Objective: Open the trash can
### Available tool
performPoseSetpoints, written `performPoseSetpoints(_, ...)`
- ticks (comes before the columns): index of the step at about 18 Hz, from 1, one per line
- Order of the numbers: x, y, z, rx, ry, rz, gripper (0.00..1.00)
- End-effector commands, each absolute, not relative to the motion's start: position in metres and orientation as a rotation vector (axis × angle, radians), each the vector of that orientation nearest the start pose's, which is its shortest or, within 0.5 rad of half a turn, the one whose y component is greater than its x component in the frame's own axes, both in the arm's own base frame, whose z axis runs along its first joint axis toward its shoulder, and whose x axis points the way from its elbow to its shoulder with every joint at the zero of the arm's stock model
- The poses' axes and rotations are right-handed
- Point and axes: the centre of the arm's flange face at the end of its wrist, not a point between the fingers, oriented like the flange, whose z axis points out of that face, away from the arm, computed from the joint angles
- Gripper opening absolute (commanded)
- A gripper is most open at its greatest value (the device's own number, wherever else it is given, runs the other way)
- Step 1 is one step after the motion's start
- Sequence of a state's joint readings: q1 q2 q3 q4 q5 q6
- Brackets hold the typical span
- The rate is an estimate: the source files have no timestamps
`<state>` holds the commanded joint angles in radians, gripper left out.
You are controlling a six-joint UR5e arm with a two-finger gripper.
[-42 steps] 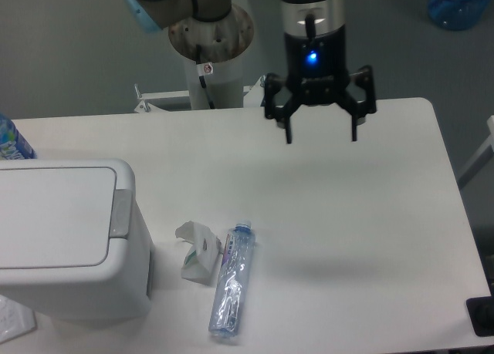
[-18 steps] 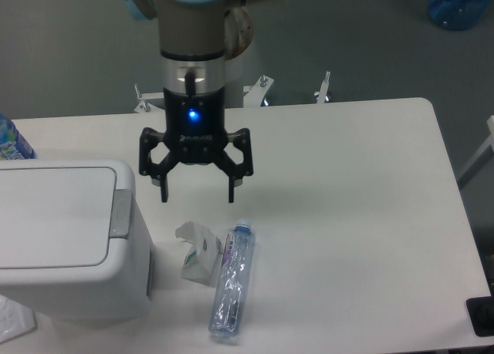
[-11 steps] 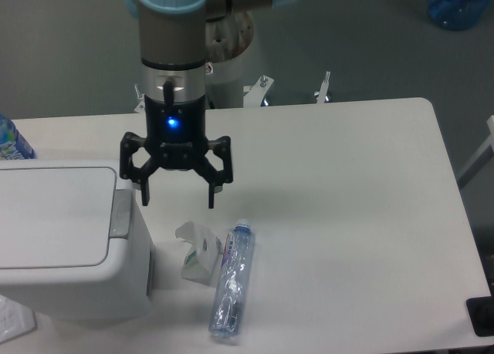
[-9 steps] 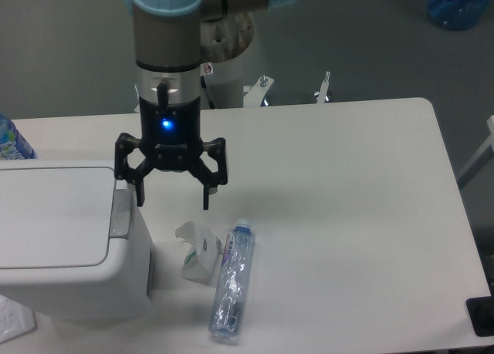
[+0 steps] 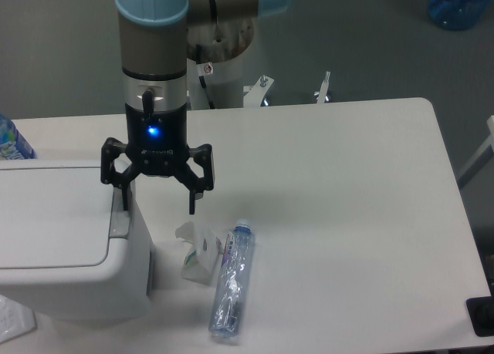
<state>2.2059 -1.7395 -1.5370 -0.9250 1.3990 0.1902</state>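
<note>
Our claw [image 5: 158,207] spread wide over the trash can's [image 5: 69,246] grey push tab [image 5: 119,213], lid flat and shut, clear plastic bottle [image 5: 231,280] and crumpled carton [image 5: 197,252] lying beside it on our white desk [image 5: 347,215]

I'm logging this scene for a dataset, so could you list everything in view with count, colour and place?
trash can: 1, white with grey push tab, lid closed, table's left front
clear plastic bottle: 1, transparent, lying on the table right of the can
crumpled carton: 1, white and green, between can and bottle
blue-labelled bottle: 1, left edge, partly cut off
blue object: 1, floor, top right
table: 1, white
gripper: 1, black, open, over the can's right edge by the push tab
</note>
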Motion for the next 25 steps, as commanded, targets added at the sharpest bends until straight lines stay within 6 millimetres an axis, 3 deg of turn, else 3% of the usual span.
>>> performPoseSetpoints(18,-0.234,0.575,0.479,-2.576,-0.517,0.057,1.0)
performPoseSetpoints(25,-0.234,0.574,0.485,-2.565,-0.517,0.06,1.0)
